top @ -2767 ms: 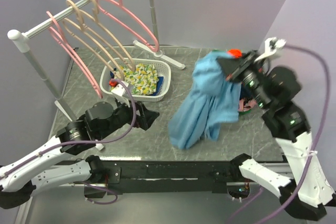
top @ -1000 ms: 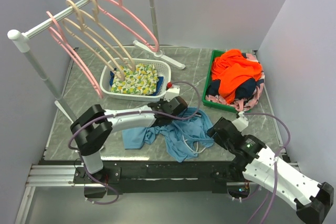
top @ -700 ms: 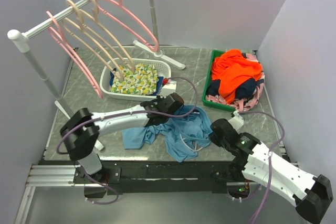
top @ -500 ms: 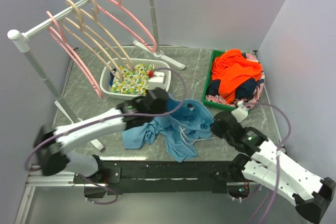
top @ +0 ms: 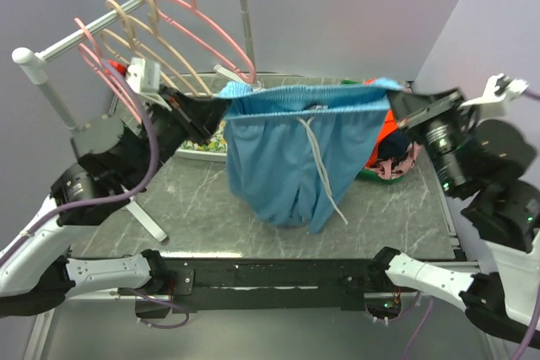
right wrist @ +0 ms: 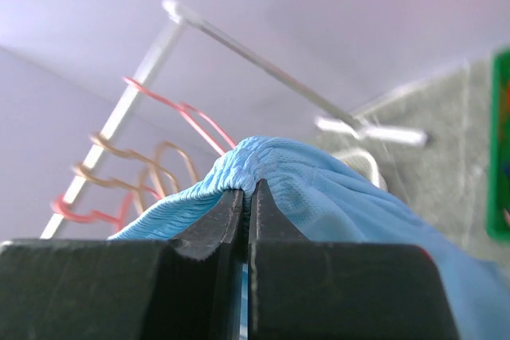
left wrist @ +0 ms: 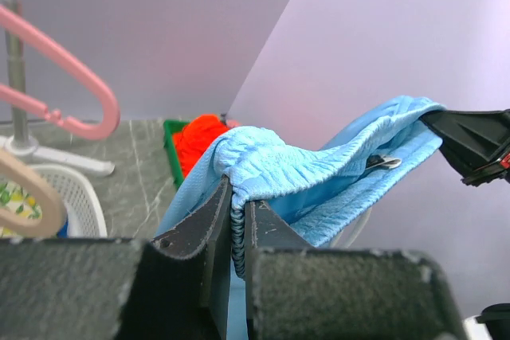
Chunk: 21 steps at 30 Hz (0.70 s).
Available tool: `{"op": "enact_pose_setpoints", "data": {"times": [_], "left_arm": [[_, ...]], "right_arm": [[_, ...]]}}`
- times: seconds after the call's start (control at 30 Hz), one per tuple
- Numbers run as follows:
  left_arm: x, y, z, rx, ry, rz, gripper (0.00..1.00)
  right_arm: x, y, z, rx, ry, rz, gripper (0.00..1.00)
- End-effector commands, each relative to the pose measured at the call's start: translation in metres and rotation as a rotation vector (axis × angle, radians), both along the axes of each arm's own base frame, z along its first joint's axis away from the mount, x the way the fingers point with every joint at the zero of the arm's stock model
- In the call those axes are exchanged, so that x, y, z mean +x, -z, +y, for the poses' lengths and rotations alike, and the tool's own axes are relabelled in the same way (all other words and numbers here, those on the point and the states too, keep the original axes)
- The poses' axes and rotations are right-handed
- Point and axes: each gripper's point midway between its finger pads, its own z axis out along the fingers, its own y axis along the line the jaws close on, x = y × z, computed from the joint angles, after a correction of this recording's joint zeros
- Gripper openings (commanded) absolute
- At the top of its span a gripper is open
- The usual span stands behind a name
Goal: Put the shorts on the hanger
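Bench of grey marbled surface lies nearest, and the hem of the shorts hangs above it without clearly touching. The shorts are light blue, thin and slightly shiny, falling in soft folds, with a white drawstring dangling down the front. Higher up, the gathered elastic waistband is pulled taut in the air, its long axis running from nine to three o'clock in the top view. The left claw is clamped on the nine o'clock end and the right claw on the three o'clock end. Both wrist views show the fingers pinched tight on puckered cloth.

Beyond, at about twelve o'clock from the left claw, hangs the hanger, which I take to be the nearer pink one of the two. It is slim, smooth salmon plastic with a curved hook, and its sloped shoulder runs roughly eleven to five, skewed to the waistband. Its lower tip sits just beside the left-held end, so the left arm is the nearer. The beige hangers and the rail lie farther off, towards ten o'clock.
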Motion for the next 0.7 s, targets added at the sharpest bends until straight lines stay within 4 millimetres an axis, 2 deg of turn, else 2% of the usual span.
{"op": "enact_pose_setpoints", "data": {"times": [0.0,0.07,0.1,0.13,0.17,0.2,0.23,0.27,0.3,0.33,0.37,0.4,0.47,0.5,0.6,0.67], "left_arm": [[0.007,-0.016,0.018,0.056,-0.084,-0.014,0.01],[0.007,-0.001,0.011,0.078,-0.065,0.02,0.01],[0.01,0.024,0.002,0.121,-0.05,0.052,0.01],[0.009,0.039,-0.003,0.129,-0.032,0.082,0.01],[0.006,0.048,-0.006,0.121,-0.01,0.088,0.01],[0.002,0.092,-0.023,0.19,0.06,0.14,0.01],[-0.002,0.113,-0.029,0.198,0.09,0.178,0.01],[-0.01,0.128,-0.033,0.199,0.137,0.194,0.01],[-0.019,0.171,-0.049,0.239,0.231,0.235,0.02],[-0.026,0.188,-0.055,0.224,0.269,0.276,0.02],[-0.032,0.205,-0.057,0.22,0.297,0.301,0.02],[-0.037,0.242,-0.062,0.244,0.33,0.347,0.02],[-0.037,0.276,-0.06,0.25,0.31,0.412,0.02],[-0.037,0.302,-0.058,0.273,0.297,0.444,0.01],[-0.036,0.34,-0.053,0.309,0.255,0.507,0.02],[-0.032,0.354,-0.048,0.318,0.212,0.529,0.14]], "right_arm": [[0.007,-0.039,-0.021,-0.099,0.109,-0.056,0.0],[0.013,-0.02,-0.006,-0.116,0.062,-0.019,0.0],[0.01,-0.011,-0.004,-0.113,0.043,-0.011,0.0],[0.02,0.026,0.009,-0.141,0.022,0.055,0.0],[0.021,0.044,0.015,-0.146,0.003,0.084,0.0],[0.015,0.06,0.021,-0.135,-0.045,0.101,0.0],[0.021,0.108,0.033,-0.157,-0.065,0.184,0.0],[0.02,0.131,0.039,-0.162,-0.093,0.221,0.0],[0.015,0.152,0.047,-0.156,-0.14,0.251,0.0],[0.016,0.204,0.052,-0.187,-0.145,0.344,0.0],[0.015,0.228,0.054,-0.199,-0.153,0.385,0.0],[0.009,0.276,0.058,-0.238,-0.181,0.475,0.0],[0.01,0.312,0.067,-0.242,-0.199,0.539,0.0],[0.005,0.341,0.068,-0.269,-0.211,0.593,0.0],[0.003,0.379,0.076,-0.308,-0.246,0.673,0.0],[0.005,0.389,0.084,-0.332,-0.281,0.697,0.0]]}}
